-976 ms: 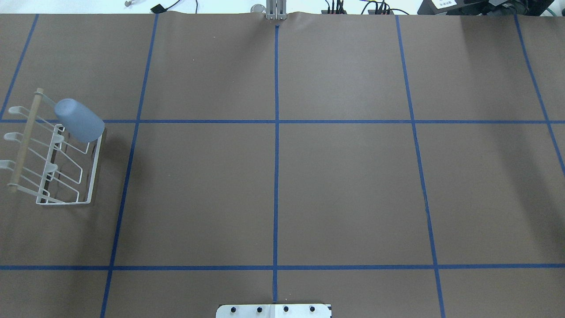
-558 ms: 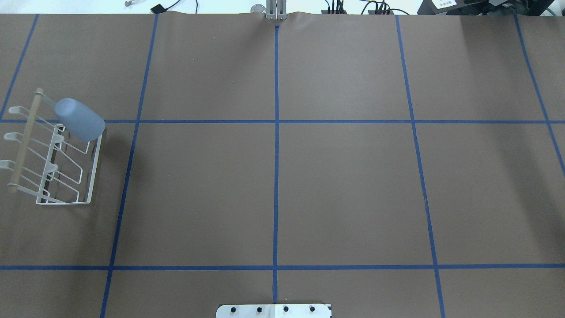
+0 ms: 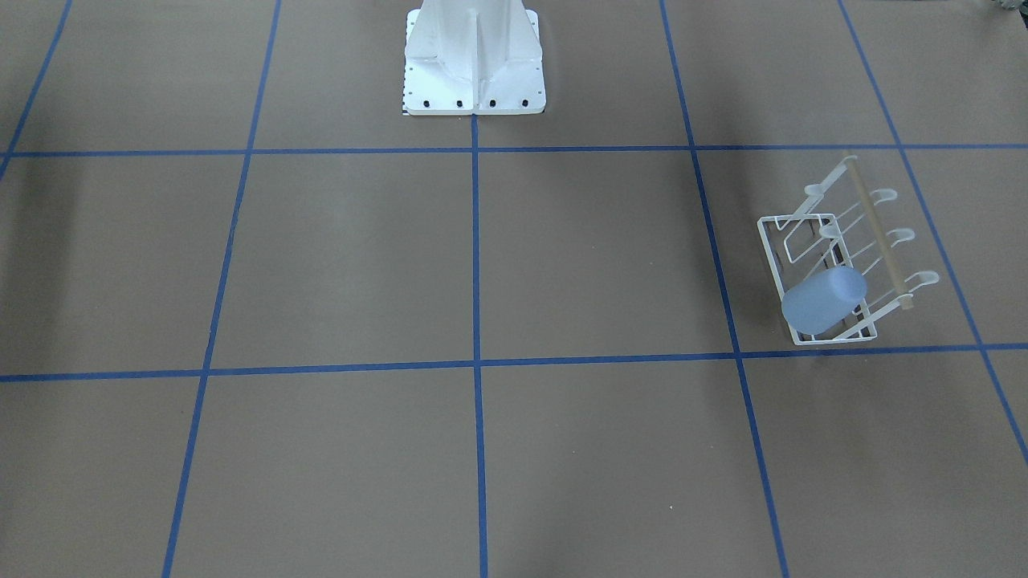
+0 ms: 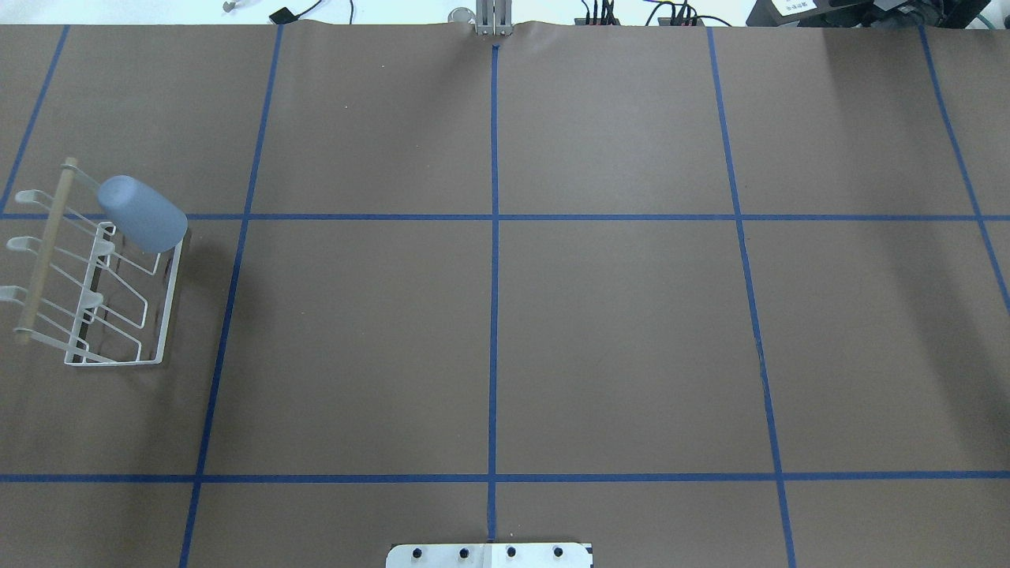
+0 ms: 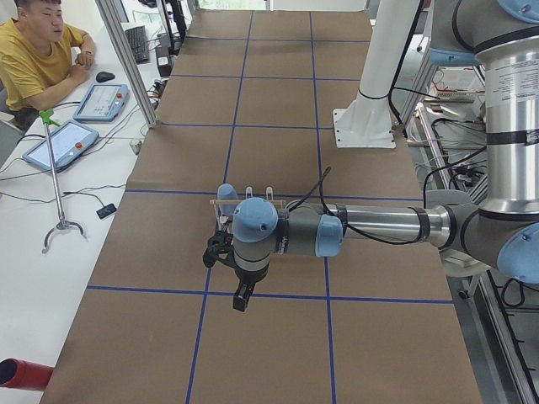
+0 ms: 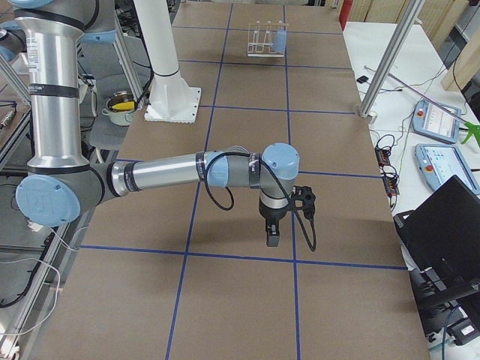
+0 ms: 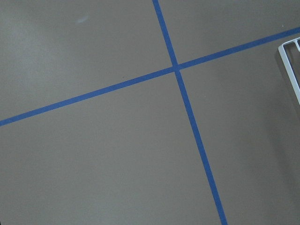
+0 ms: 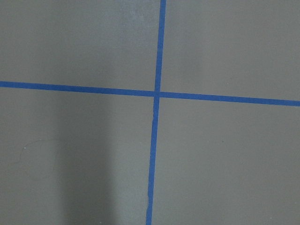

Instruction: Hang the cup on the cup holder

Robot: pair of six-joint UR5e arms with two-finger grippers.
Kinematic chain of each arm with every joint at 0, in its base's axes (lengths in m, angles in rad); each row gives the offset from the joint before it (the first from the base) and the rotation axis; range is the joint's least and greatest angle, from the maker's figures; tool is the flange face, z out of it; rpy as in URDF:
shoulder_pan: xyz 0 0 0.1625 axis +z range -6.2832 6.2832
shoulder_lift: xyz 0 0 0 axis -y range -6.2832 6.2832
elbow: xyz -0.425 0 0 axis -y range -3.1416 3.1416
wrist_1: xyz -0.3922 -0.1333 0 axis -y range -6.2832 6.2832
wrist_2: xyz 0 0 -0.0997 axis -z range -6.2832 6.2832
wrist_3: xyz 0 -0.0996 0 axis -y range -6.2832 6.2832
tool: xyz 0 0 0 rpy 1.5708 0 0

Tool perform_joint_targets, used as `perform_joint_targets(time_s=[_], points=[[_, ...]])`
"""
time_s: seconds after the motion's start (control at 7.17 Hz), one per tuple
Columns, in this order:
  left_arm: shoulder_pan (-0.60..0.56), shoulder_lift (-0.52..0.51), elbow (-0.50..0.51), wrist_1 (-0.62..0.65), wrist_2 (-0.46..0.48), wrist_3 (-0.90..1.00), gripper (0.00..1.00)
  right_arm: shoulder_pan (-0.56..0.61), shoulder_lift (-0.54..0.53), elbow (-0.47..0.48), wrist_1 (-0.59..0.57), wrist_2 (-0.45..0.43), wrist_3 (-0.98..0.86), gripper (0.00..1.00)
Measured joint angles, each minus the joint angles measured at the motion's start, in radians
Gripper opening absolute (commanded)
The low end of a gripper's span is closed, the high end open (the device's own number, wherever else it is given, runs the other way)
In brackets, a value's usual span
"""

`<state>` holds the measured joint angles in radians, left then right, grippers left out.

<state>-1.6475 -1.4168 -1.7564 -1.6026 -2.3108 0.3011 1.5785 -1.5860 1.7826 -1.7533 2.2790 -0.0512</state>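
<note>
The cup (image 4: 142,214) sits tipped over a prong at the rack's (image 4: 167,331) one o'clock corner, nine o'clock on the table (image 4: 615,331). It looks done. Whether the left gripper (image 5: 241,301) or the right gripper (image 6: 271,240) is open, I can't tell.

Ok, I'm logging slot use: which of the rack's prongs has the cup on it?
The end prong farthest from the robot's base: the cup covers it on the cup holder; the other prongs stand bare.

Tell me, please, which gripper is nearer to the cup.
Left. The left gripper hangs close by the rack bearing the cup; the right gripper is far down the table from it.
</note>
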Motion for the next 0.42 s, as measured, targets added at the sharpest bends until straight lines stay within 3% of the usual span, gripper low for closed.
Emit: perform_joint_targets(time_s=[0.42], points=[[0.000, 0.007, 0.000, 0.000, 0.000, 0.000, 0.98, 0.000, 0.000, 0.000, 0.000, 0.000, 0.001, 1.00]])
